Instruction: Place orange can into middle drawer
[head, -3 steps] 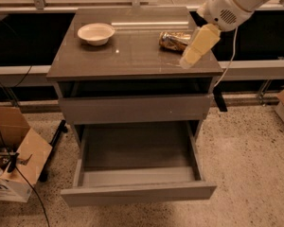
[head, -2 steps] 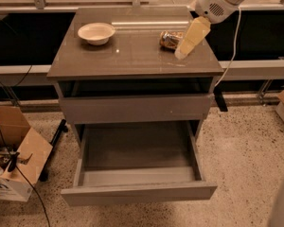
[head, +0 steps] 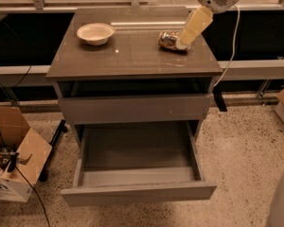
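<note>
The orange can lies on its side on the cabinet top, at the back right. It is shiny, with an orange-gold and dark wrap. My gripper reaches down from the upper right, and its cream tip is at the can's right end, touching or just above it. One drawer is pulled out low on the cabinet, and its inside shows nothing in it. The drawer above it is shut.
A white bowl sits at the back left of the cabinet top. A cardboard box and cables lie on the floor at left. A rail runs behind the cabinet. A cable hangs behind the arm at right.
My gripper has moved back and left from the cabinet top's front right edge to the can's right end. The can and the bowl have not moved.
</note>
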`<state>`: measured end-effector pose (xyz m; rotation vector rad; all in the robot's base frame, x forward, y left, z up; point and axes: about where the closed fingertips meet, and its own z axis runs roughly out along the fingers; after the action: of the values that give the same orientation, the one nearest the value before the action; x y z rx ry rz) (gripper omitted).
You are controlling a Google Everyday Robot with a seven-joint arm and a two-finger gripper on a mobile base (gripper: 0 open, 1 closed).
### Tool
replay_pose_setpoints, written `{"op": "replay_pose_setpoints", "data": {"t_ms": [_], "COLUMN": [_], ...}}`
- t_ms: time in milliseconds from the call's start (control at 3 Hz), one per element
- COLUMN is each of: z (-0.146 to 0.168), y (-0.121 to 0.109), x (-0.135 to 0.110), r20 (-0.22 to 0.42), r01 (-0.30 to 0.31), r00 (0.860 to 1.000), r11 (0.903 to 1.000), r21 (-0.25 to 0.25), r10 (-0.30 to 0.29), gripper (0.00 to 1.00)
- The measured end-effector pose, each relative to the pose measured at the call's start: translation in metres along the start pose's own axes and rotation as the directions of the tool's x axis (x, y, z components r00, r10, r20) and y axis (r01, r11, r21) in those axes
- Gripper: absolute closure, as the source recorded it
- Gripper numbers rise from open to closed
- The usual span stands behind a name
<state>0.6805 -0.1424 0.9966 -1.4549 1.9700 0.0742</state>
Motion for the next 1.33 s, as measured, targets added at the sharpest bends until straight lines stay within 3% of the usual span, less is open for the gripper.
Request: {"op": "replay_pose_setpoints", "data": {"t_ms": [333,667,1000,1333], "z": [0.015,0.055,0.084,0.117], "y": [-0.013,-0.051,-0.076,-0.095], "x": [-0.005,-0.014,-0.011,0.009], "r20": [0.023,0.083,0.106,0.103], "r01": [-0.050,-0.132,-0.182,-0.263], "r00": [0.999,0.989,0.980,0.962], "r11": [0.9975,0.9857,0.9766,0.9577], "r21": [0.050,0.105,0.115,0.117], "r10": [0.049,0.123,0.170,0.252], "gripper": [0.00,0.00,0.00,0.00]}}
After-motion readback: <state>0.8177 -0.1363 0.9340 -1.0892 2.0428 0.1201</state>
